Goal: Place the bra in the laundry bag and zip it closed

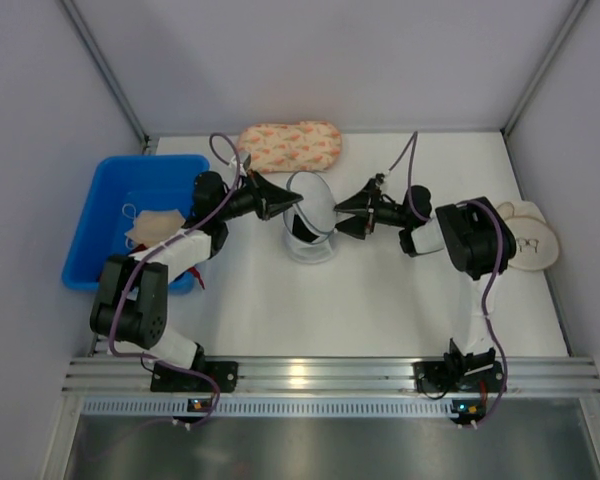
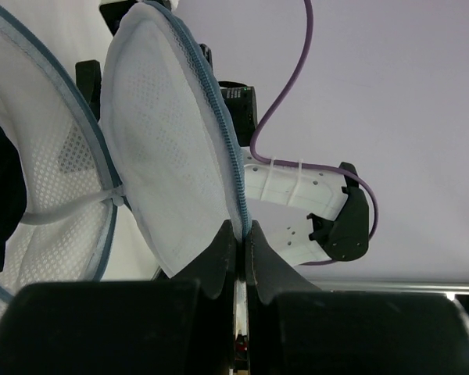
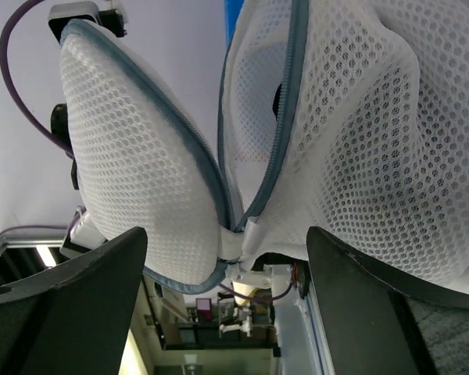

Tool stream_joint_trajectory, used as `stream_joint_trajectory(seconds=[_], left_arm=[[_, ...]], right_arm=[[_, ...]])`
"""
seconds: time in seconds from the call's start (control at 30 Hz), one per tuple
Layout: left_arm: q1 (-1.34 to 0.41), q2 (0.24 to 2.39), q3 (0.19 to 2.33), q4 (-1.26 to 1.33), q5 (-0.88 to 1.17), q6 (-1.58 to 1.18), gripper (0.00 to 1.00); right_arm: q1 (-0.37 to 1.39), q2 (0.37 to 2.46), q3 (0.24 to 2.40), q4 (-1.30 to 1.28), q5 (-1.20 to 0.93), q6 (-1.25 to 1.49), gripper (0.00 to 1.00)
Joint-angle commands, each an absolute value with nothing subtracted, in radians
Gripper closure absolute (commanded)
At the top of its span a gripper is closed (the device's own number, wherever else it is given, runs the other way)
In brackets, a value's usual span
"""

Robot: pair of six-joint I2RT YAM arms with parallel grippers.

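Observation:
The laundry bag [image 1: 312, 222] stands at the table's middle, a white mesh dome with its lid half raised upright. The black bra [image 1: 302, 229] lies inside it; a dark part of it shows at the left edge of the left wrist view [image 2: 0, 187]. My left gripper [image 1: 291, 203] is shut on the lid's blue zipper edge [image 2: 233, 176], pinched between its fingertips [image 2: 242, 233]. My right gripper [image 1: 341, 217] is open at the bag's right side. In the right wrist view the mesh bag [image 3: 141, 164] and the zipper's end [image 3: 250, 228] sit just above the open gripper [image 3: 230, 269].
A blue plastic bin [image 1: 98, 215] with a beige cloth [image 1: 156, 226] stands at the left. A peach patterned pouch [image 1: 290, 147] lies at the back. A beige round-cupped bra [image 1: 536, 236] lies at the right edge, behind the right arm.

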State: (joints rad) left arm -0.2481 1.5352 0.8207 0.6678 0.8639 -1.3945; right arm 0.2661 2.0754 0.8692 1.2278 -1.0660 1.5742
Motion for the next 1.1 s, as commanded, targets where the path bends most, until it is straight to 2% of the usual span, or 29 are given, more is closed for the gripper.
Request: stream_joint_trajectory(seconds=[0.0,0.13,0.23,0.33,0.4,0.47,0.63,0.67,0.77,0.8,0.83,0.9,0.93,1.07], left_arm=[[-0.235,1.546,0.811,0.756,0.876,-1.408,1.00],[-0.218,1.555,0.811,0.727,0.876,-1.385,1.00],[-0.195,1.580,0.810,0.722,0.890,-1.373,1.00],[-0.181,1.637,0.839,0.723,0.936,-1.359,1.00],[-0.172,1.670,0.862,0.709,0.956,-1.315,1.00],[-0.167,1.693,0.890,0.687,0.965,-1.296,1.00],[-0.163,1.715,0.971,0.539,0.962,-1.140,1.00],[-0.158,1.713,0.980,0.488,0.947,-1.114,1.00],[-0.137,1.698,1.058,0.346,0.885,-0.941,0.85],[-0.130,1.694,1.092,0.175,0.849,-0.784,0.79],[-0.130,1.687,1.165,0.103,0.816,-0.700,0.69],[-0.132,1.681,1.218,-0.050,0.723,-0.509,0.59],[-0.130,1.674,1.267,-0.093,0.692,-0.458,0.46],[-0.141,1.626,1.347,-0.170,0.601,-0.164,0.27]], right_arm=[[0.294,2.111,0.916,1.574,-1.054,1.637,0.18],[0.305,2.118,0.922,1.612,-1.060,1.666,0.32],[0.304,2.108,0.914,1.635,-1.069,1.672,0.51],[0.304,2.100,0.908,1.649,-1.080,1.675,0.62],[0.304,2.095,0.908,1.657,-1.085,1.678,0.64],[0.305,2.094,0.908,1.664,-1.091,1.684,0.71],[0.302,2.085,0.905,1.684,-1.104,1.697,1.00],[0.304,2.082,0.900,1.686,-1.106,1.698,1.00],[0.304,2.074,0.896,1.684,-1.108,1.701,1.00],[0.304,2.074,0.896,1.684,-1.111,1.704,1.00],[0.304,2.072,0.894,1.683,-1.112,1.704,1.00],[0.304,2.071,0.894,1.683,-1.114,1.710,1.00],[0.304,2.068,0.891,1.680,-1.112,1.709,1.00],[0.305,2.045,0.874,1.625,-1.112,1.683,1.00]])
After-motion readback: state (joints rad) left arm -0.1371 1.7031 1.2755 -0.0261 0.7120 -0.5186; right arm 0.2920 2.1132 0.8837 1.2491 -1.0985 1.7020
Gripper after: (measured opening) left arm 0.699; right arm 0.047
